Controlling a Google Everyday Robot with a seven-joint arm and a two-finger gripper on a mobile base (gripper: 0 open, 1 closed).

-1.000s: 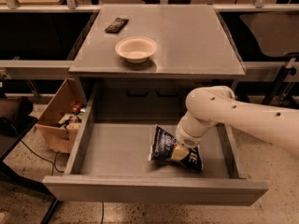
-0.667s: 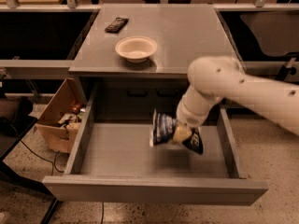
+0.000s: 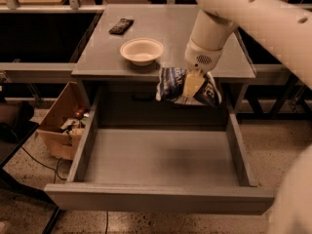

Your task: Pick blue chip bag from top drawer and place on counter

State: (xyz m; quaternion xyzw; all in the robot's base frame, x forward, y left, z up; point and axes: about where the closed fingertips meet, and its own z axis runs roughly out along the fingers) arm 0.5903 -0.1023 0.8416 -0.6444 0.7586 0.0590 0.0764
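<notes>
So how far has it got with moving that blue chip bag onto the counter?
Done: the blue chip bag is out of the top drawer. In hand: the tool holds it in the air by the front edge of the counter. Left: setting it down there.

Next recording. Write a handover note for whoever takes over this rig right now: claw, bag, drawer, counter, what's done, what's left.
Claw: shut on the blue chip bag, by the counter's front edge.
Bag: in the air, over the back of the open top drawer.
Counter: holds a white bowl and a black packet.
Done: bag is out of the drawer.
Left: move it over the counter, set it down, release.
</notes>
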